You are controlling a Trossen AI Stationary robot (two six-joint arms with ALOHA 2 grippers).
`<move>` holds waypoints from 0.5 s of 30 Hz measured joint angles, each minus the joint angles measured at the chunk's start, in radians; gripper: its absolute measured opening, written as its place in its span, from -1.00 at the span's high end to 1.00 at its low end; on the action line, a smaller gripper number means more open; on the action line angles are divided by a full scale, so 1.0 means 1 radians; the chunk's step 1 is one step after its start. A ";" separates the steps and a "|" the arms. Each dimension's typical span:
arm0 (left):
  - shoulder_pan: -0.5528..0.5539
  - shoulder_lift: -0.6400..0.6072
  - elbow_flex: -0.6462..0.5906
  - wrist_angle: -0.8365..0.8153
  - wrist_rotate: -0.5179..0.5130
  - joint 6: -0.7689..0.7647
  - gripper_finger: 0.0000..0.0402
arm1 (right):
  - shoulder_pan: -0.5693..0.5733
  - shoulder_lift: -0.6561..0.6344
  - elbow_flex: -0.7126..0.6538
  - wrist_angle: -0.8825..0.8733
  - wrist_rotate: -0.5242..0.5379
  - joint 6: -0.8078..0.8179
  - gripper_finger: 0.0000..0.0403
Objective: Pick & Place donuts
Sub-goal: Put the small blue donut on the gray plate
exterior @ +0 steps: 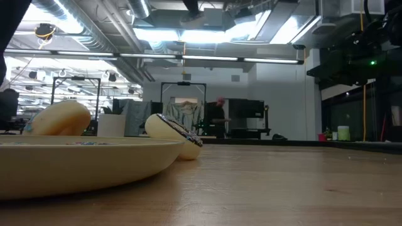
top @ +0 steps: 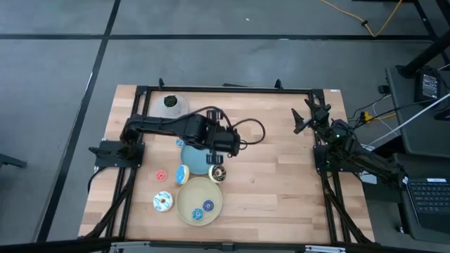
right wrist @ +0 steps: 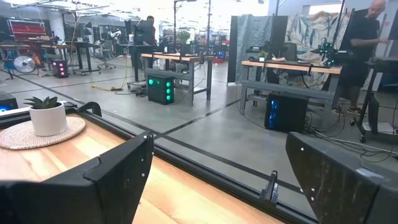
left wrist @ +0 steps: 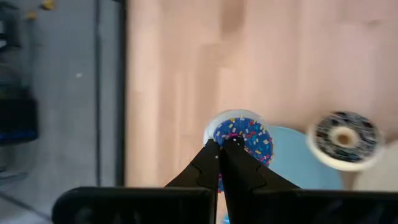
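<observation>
A pale butcher-block wooden table (top: 274,183) edged by a black metal frame stood on a grey floor, with an open workshop of benches and equipment beyond it. The left gripper (top: 219,156) reached out over the middle-left of the table, its two dark fingers (left wrist: 211,167) pinched narrow, tips together on the rim of a blue-iced donut with coloured sprinkles (left wrist: 243,138). That donut stood on edge at the fingertips, over the rim of a round light-blue plate (top: 195,157) that lay directly under the gripper. Just beside the gripper lay a dark chocolate-topped donut with a cream base (top: 218,173), near the blue plate's edge. On the other side of the blue plate, a blue-and-orange donut (top: 183,173) sat against its rim. Further from the gripper, toward the table's front, a round beige plate (top: 188,204) held a small blue ring donut (top: 208,205) and another tiny blue one (top: 197,214). A white-sprinkled donut (top: 163,202) rested on the wood just beside the beige plate, and a tiny red donut (top: 161,175) lay nearby. The right gripper (top: 307,118) waited well apart at the table's right edge, its fingers spread wide and holding nothing. A small potted succulent on a woven mat (top: 171,104) sat at the far left corner.
</observation>
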 joint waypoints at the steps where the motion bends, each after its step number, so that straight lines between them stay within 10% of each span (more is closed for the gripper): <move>1: -0.006 0.003 0.000 0.000 0.019 0.000 0.99 | 0.000 0.000 0.000 0.000 0.000 0.000 -0.81; 15: -0.045 0.043 0.000 0.000 0.332 -0.052 0.99 | 0.000 0.000 0.000 0.000 0.000 0.000 -0.81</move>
